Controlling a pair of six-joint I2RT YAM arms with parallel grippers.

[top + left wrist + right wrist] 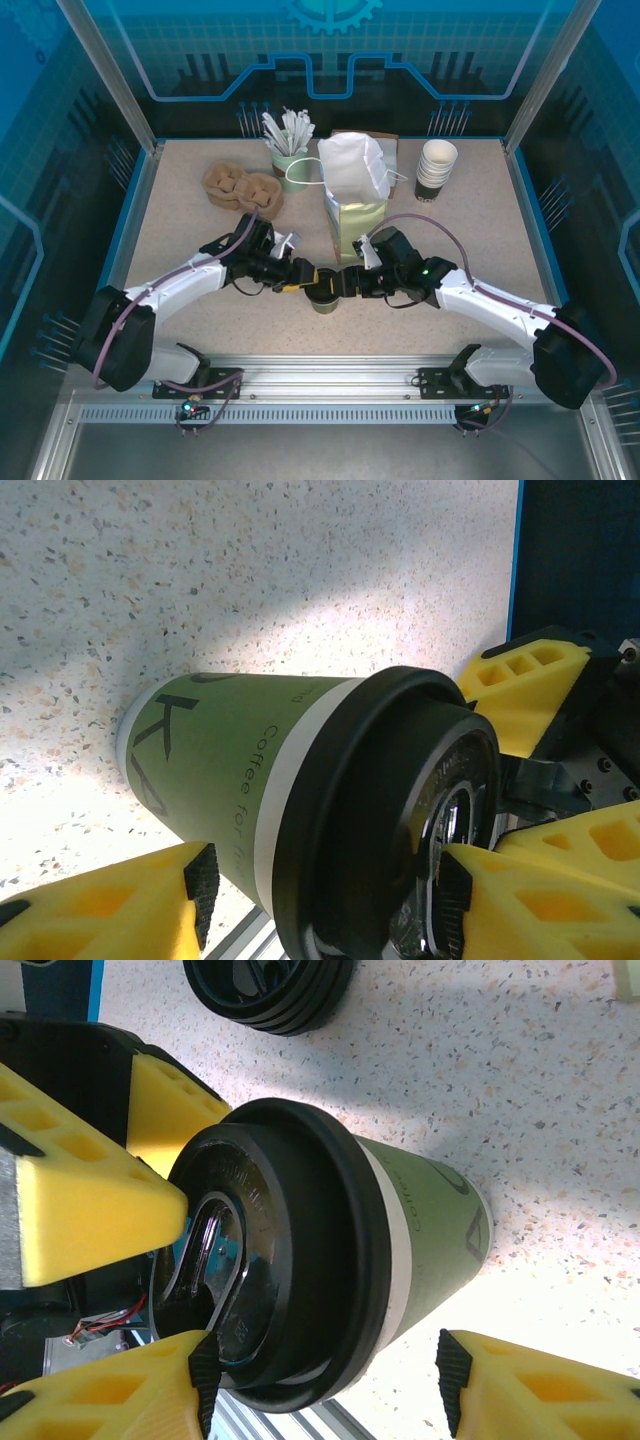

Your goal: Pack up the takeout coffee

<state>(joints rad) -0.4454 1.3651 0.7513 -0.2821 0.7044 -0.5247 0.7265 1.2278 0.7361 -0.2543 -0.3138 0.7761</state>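
Near the front of the speckled table [470,230], the takeout coffee [322,298] stood upright at the centre, olive-green with its black lid on, and the two arms met over it from either side. The left gripper [328,875] had its yellow fingers [110,910] spread around the cup and close against it; whether they pinched it could not be told. The right gripper [328,1370] was spread too, with a clear gap between one pad and the cup wall. A stack of black lids [270,995] lay behind and to the left of the cup. Farther back stood a paper bag [352,190], directly behind the cup. To the bag's left were a green mug of stirrers [289,160] and cardboard carriers [243,187], and to its right a stack of lidless cups [436,170].
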